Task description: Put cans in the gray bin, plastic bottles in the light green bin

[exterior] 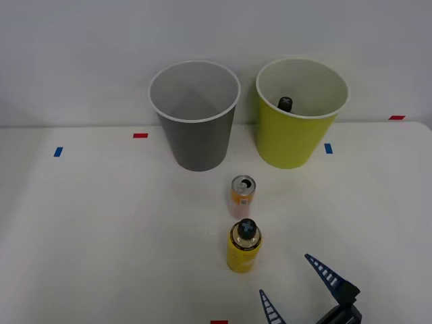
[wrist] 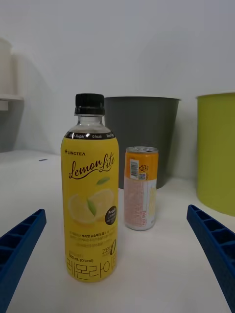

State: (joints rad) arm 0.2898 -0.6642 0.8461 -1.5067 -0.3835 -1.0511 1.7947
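A yellow plastic bottle (exterior: 244, 246) (wrist: 90, 195) with a black cap stands upright on the white table. Just behind it stands a small orange can (exterior: 242, 196) (wrist: 140, 188) with a silver top. At the back are the gray bin (exterior: 196, 115) (wrist: 139, 132) and, to its right, the light green bin (exterior: 297, 118) (wrist: 218, 151). A black bottle cap (exterior: 285, 103) shows inside the light green bin. My right gripper (exterior: 291, 282) (wrist: 117, 264) is open, low at the front right of the bottle, with nothing between its blue fingers (wrist: 19, 244).
Small red (exterior: 140, 135) and blue (exterior: 58, 152) tape marks dot the white table (exterior: 101, 236). A plain wall rises right behind the bins. Open table lies to the left and right of the bottle and can.
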